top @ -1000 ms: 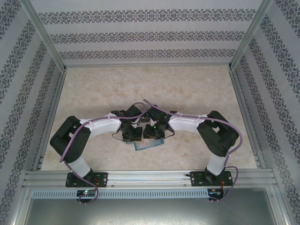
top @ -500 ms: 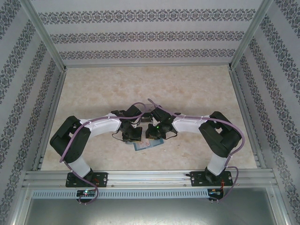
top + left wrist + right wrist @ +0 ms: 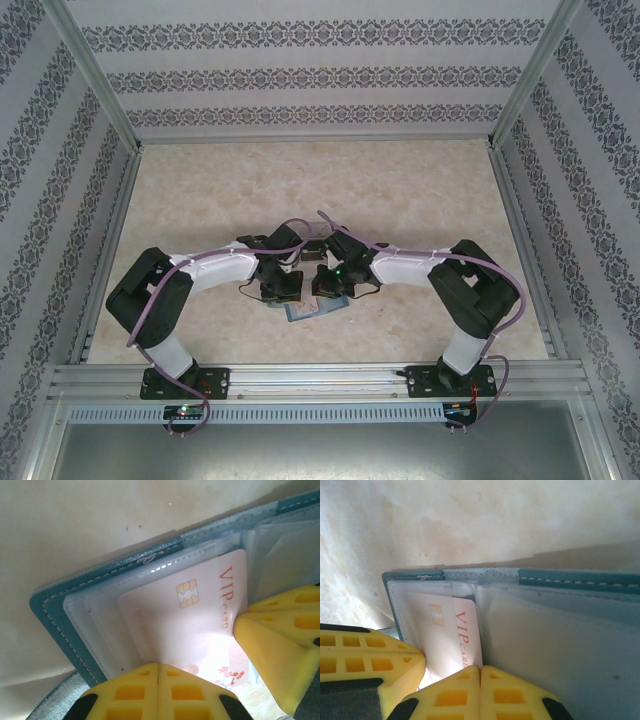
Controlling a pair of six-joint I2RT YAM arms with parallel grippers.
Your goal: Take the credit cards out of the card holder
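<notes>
Left gripper (image 3: 157, 682), jaws pressed together, sits at wallet (image 3: 55, 625) edge under its tips, probably pinning it. Right gripper (image 3: 480, 680) looks clamped on card (image 3: 447, 635) corner at its tips, likely to pull it from sleeve (image 3: 95, 610).

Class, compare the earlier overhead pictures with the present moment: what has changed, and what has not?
The right arm edged slightly rightward, and the right gripper closed its fingers at the edge of the credit card. The left gripper stayed shut at the card holder, which lies open in the same spot on the table.
</notes>
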